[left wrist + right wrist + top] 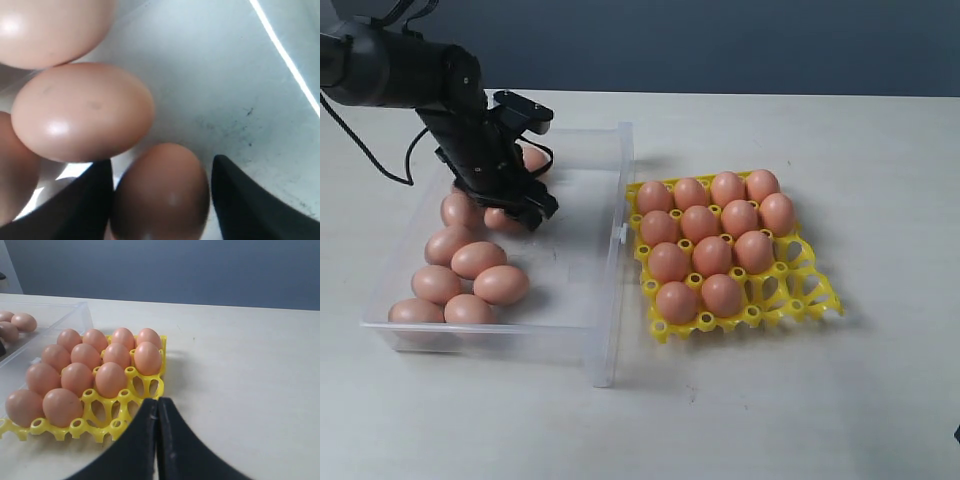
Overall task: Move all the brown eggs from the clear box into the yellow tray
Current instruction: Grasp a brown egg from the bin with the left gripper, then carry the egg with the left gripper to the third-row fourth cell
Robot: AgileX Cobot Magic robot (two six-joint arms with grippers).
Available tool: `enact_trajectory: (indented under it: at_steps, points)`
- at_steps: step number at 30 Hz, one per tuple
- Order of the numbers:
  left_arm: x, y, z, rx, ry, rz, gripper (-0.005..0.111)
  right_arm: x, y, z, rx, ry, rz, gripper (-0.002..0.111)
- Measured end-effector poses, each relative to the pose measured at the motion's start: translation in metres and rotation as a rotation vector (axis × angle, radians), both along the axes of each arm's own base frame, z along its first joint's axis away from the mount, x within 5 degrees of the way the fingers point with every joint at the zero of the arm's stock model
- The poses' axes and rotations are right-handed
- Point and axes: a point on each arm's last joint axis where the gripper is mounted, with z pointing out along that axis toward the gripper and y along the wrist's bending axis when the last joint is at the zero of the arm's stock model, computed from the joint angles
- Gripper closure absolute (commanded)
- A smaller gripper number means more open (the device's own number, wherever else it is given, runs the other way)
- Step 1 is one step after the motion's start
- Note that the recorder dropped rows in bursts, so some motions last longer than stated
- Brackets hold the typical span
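Several brown eggs (478, 259) lie in the left part of the clear box (582, 250). My left gripper (525, 205) is down inside the box, open, its black fingers (85, 200) on either side of one egg (160, 192). A gap shows between that egg and one finger. More eggs (82, 112) lie right beside it. The yellow tray (798, 290) stands to the right of the box with several eggs (700, 222) in its cups; the cups at its near right corner are empty. My right gripper (157, 405) is shut, held high above the table, well to the right of the tray.
The box's right wall (620, 230) stands close against the tray. The right half of the box floor (575, 215) is bare. Pale tabletop (800, 400) stretches around both containers.
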Motion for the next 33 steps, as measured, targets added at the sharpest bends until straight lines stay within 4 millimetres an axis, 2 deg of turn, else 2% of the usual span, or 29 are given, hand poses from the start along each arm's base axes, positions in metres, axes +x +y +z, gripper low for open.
enact_trajectory:
  at_steps: [5, 9, 12, 15, 17, 23, 26, 28, 33]
  points:
    - [0.0, -0.002, 0.0, -0.023, -0.002, 0.013, 0.107, 0.0, 0.0, 0.0, 0.0, 0.0, 0.0, 0.107]
    - [-0.001, -0.004, 0.003, -0.026, -0.002, -0.036, 0.106, 0.0, 0.0, 0.0, 0.0, 0.0, 0.0, 0.107]
    - [-0.003, -0.014, 0.02, -0.06, -0.055, -0.109, 0.106, 0.0, 0.0, 0.0, 0.0, 0.0, 0.0, 0.107]
    - [-0.007, -0.037, 0.05, -0.149, -0.17, -0.194, 0.106, 0.0, 0.0, 0.0, 0.0, 0.0, 0.0, 0.107]
    - [-0.012, -0.06, 0.069, -0.244, -0.253, -0.25, 0.106, 0.0, 0.0, 0.0, 0.0, 0.0, 0.0, 0.107]
    - [-0.032, -0.132, 0.095, -0.536, -0.417, -0.444, 0.106, 0.0, 0.0, 0.0, 0.0, 0.0, 0.0, 0.107]
    - [-0.042, -0.164, 0.096, -0.646, -0.464, -0.499, 0.106, 0.0, 0.0, 0.0, 0.0, 0.0, 0.0, 0.107]
    - [-0.046, -0.181, 0.088, -0.701, -0.478, -0.517, 0.106, 0.0, 0.0, 0.0, 0.0, 0.0, 0.0, 0.107]
    - [-0.05, -0.208, 0.065, -0.753, -0.508, -0.546, 0.106, 0.0, 0.0, 0.0, 0.0, 0.0, 0.0, 0.107]
